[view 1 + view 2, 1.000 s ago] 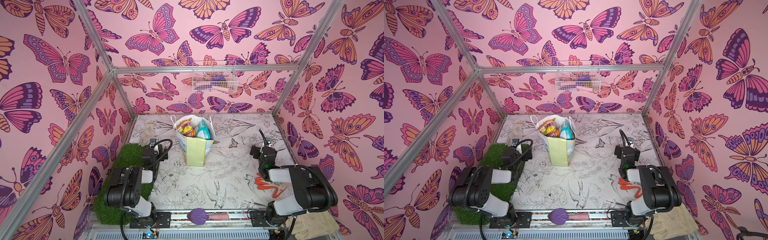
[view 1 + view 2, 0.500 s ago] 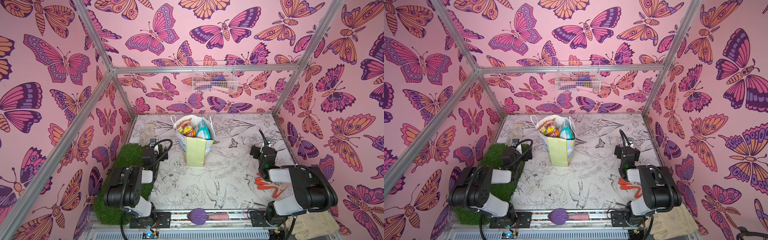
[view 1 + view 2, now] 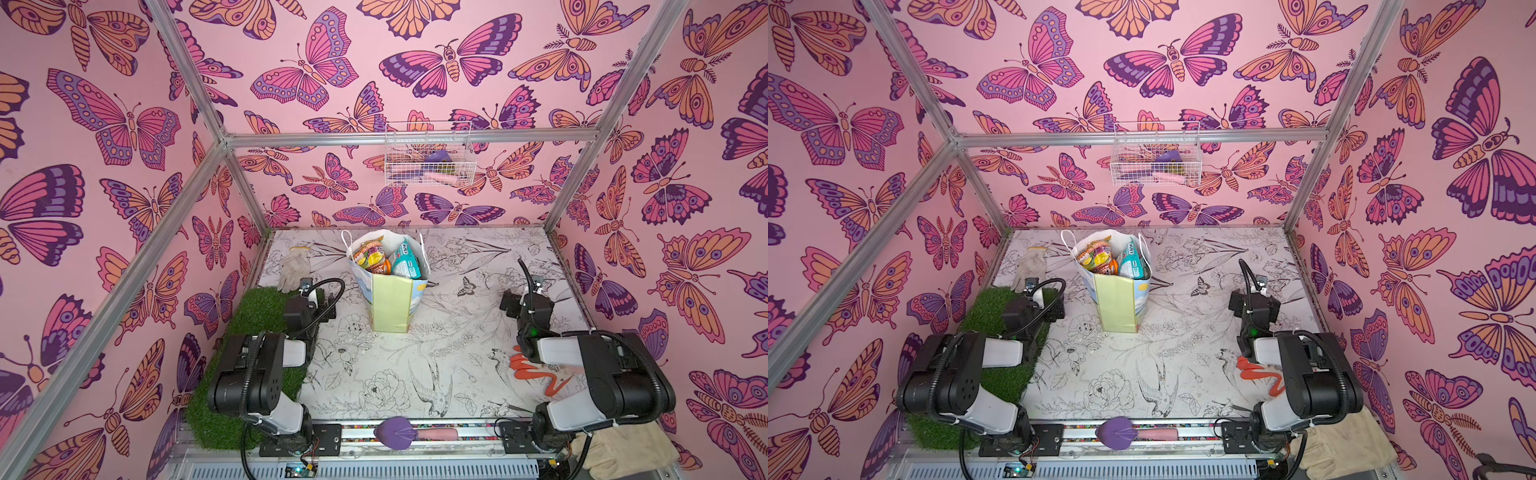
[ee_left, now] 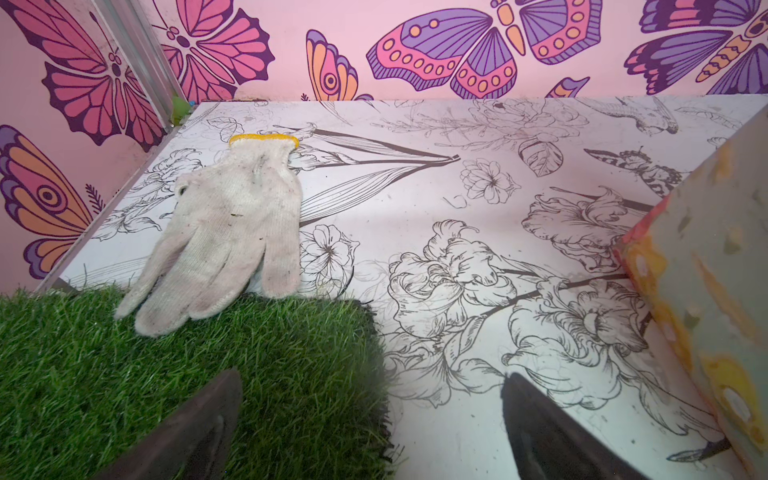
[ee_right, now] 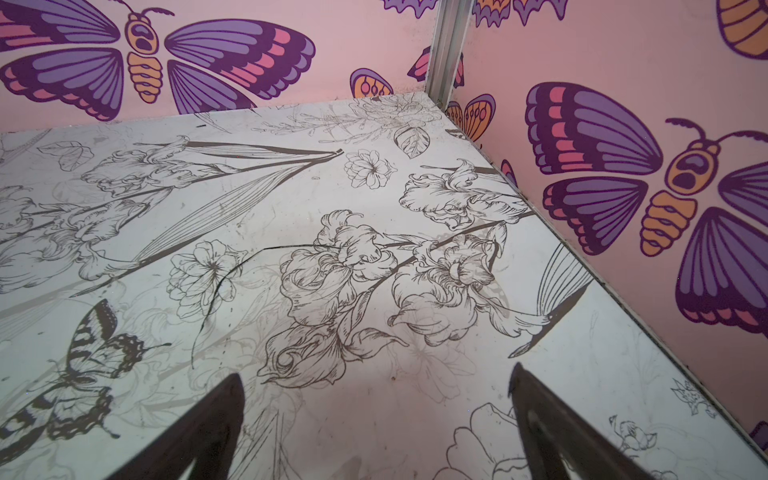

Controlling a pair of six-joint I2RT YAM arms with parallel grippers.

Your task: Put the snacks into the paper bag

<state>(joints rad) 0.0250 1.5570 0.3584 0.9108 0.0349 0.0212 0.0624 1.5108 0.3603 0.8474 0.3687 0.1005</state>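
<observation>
The counter (image 3: 436, 365) shows no loose packet that I can see. The paper bag (image 3: 390, 307) stands upright toward its far side, snacks (image 3: 374, 259) filling its mouth, so I judge the packing finished. My left pincer (image 4: 370, 386) and right pincer (image 5: 376, 378) gape wide, empty.

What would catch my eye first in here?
The pink butterfly walls all around, then the paper bag standing toward the back of the table, stuffed with bright snacks. On either side of it, the left claw and right claw are open and empty.
</observation>
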